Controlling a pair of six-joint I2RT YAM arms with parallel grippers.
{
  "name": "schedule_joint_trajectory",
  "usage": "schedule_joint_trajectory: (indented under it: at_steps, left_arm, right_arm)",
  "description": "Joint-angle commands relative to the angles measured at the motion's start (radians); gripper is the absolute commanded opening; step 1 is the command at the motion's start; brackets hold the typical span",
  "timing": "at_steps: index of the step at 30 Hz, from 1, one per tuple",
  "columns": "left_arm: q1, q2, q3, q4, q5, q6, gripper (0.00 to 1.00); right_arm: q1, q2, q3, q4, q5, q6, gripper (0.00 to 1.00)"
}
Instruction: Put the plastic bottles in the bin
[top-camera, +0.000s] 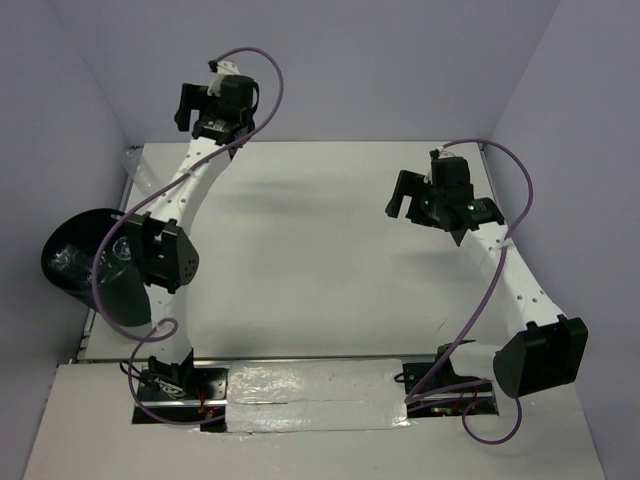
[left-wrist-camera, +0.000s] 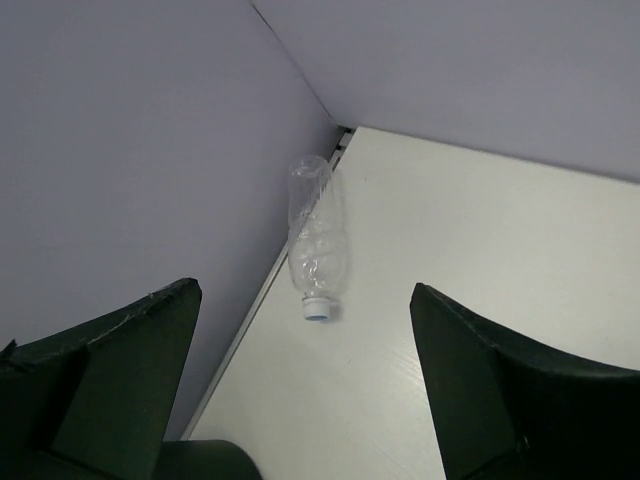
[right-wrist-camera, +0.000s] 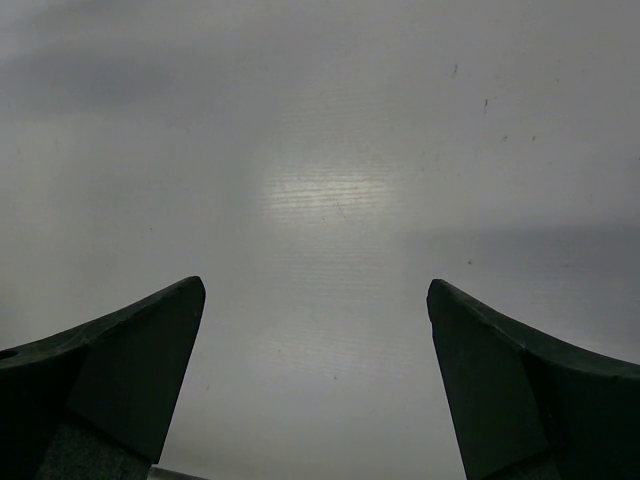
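Left wrist view gives us the one bottle (left-wrist-camera: 318, 240) that matters now. It lies on its side on the table (left-wrist-camera: 500, 260), in the far-left corner and close to the left wall (left-wrist-camera: 130, 150). Its cap (left-wrist-camera: 317, 309) points back toward us and its base points at the corner. The long axis therefore runs roughly along our line of approach, at an angle to the table's left edge.

It sits ahead of and below the left gripper (left-wrist-camera: 305, 287), a little left of centre between the jaws and well apart from them. We judge that a descent along this line would let the jaws close across the bottle's width.

The left gripper is spread wide and holds nothing. The left arm (top-camera: 190, 185) reaches up the left side with its wrist raised near the back wall, so it is clearly the nearer arm.

The bin (top-camera: 65, 230) stands on the table at its left edge, beside that arm's elbow, and something clear and crinkled shows inside it.

The right gripper (right-wrist-camera: 316, 282) is likewise wide and empty. It hovers over bare table on the right, with the right arm (top-camera: 505, 270) bent.
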Motion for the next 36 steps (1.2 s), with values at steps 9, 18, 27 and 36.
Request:
schedule_joint_trajectory:
  at_steps: [9,18,27,36]
  left_arm:
    - [0.007,0.363,0.163,-0.207,-0.088,-0.105,0.99]
    - [0.122,0.455,0.106,-0.356,-0.011,-0.344,0.99]
    - [0.172,0.575,0.184,-0.399,-0.025,-0.358,0.98]
    - [0.216,0.611,0.174,-0.449,-0.062,-0.418,0.99]
  right_arm:
    - [0.008,-0.007,0.036,-0.033,0.006,-0.019,1.0]
    - [0.01,0.047,0.059,-0.04,-0.015,-0.013,1.0]
    - [0.01,0.059,0.05,-0.037,-0.021,-0.01,1.0]
    - [0.01,0.08,0.034,-0.02,-0.036,-0.013,1.0]
